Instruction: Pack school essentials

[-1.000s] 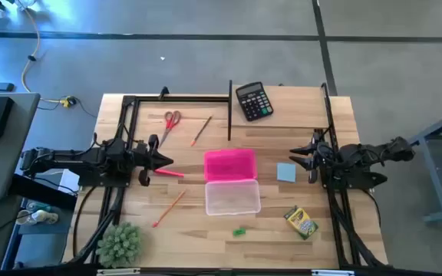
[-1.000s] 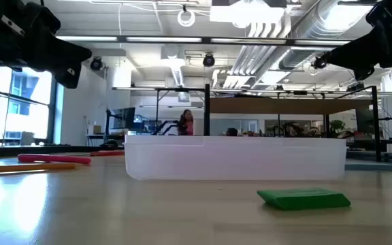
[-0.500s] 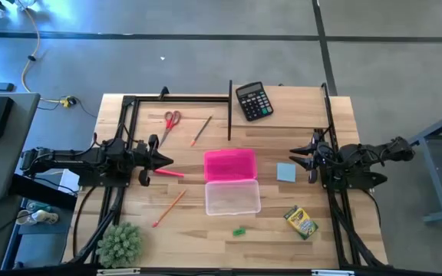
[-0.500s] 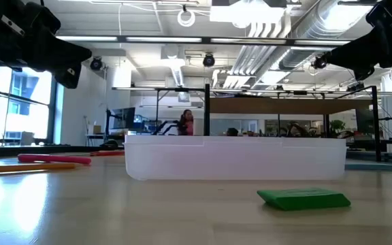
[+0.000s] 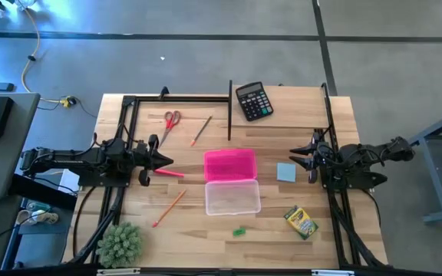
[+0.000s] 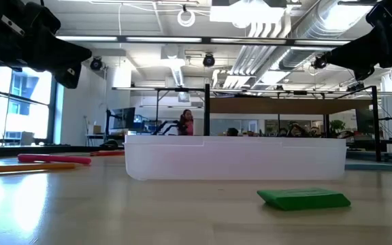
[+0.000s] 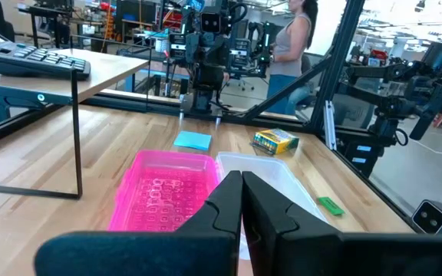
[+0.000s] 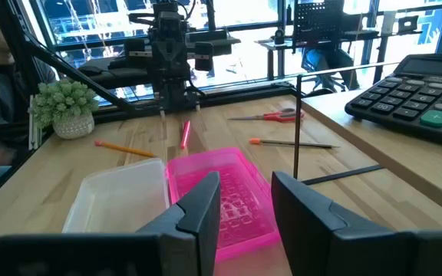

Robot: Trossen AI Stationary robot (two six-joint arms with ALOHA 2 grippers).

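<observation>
Nothing is packed yet, as far as I can see. Nearest the front edge sit the plant ball (image 5: 119,242), the green piece (image 5: 239,231) and the crayon box (image 5: 301,221), all loose on the table (image 5: 282,253). Just behind them the case (image 5: 232,182) lies open in the middle, clear half toward the front, pink half behind, both empty. One pencil (image 5: 169,208) lies to its left, the blue square (image 5: 286,172) to its right, the pink pen (image 5: 170,173) beside the left gripper (image 5: 167,160), whose fingers are pressed together on nothing. The right gripper (image 5: 295,155) hangs opposite, fingers a narrow gap apart, also empty. Farther back are the scissors (image 5: 171,119) and the second pencil (image 5: 201,130), then the calculator (image 5: 253,101) at the far edge.

My worry is the thin items: pencils and pen lie flat on the wood, so a pinch may skid off or roll them. The light case could also slide if bumped.
</observation>
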